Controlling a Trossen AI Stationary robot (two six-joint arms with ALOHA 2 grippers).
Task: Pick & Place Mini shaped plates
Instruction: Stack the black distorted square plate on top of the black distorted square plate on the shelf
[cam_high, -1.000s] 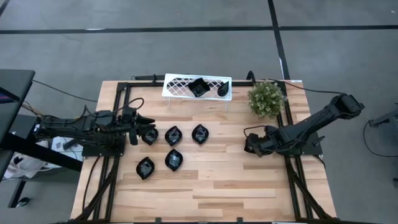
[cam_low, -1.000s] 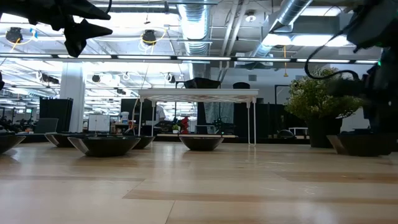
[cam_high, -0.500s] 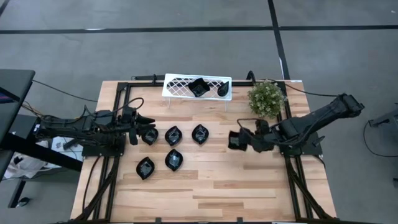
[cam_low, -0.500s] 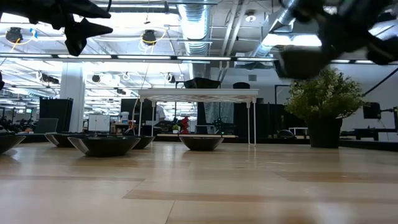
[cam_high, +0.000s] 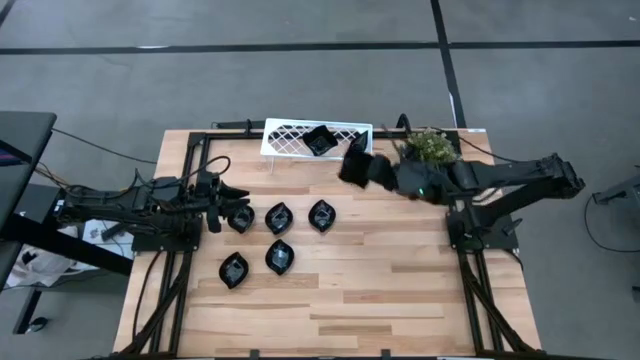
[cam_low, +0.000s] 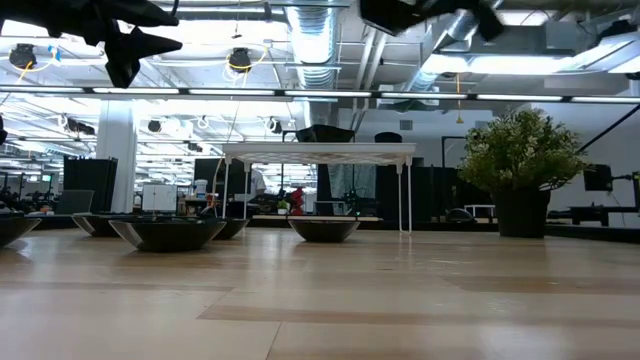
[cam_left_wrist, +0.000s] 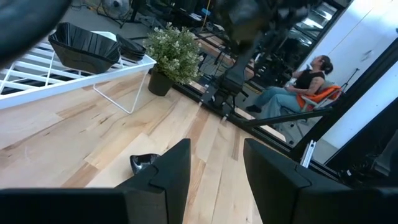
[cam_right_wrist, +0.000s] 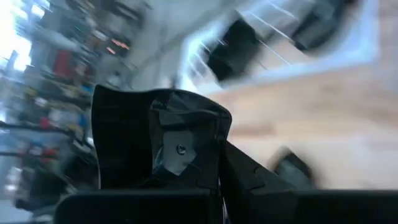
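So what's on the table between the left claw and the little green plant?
In the high view, three small black dishes lie in a row between the left tool and the plant, with two more just below the row; beyond them is bare wood.

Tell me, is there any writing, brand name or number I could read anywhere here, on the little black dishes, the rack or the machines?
None can be read in any view.
Black mini plates on the table: plain, no marks.
White lattice rack: no label visible.
Square plate in the right end effector: glossy, with a small round mark on its base.
Both arms: dark, no legible lettering.
Room behind the table in the low view: any signs there are too small to read.
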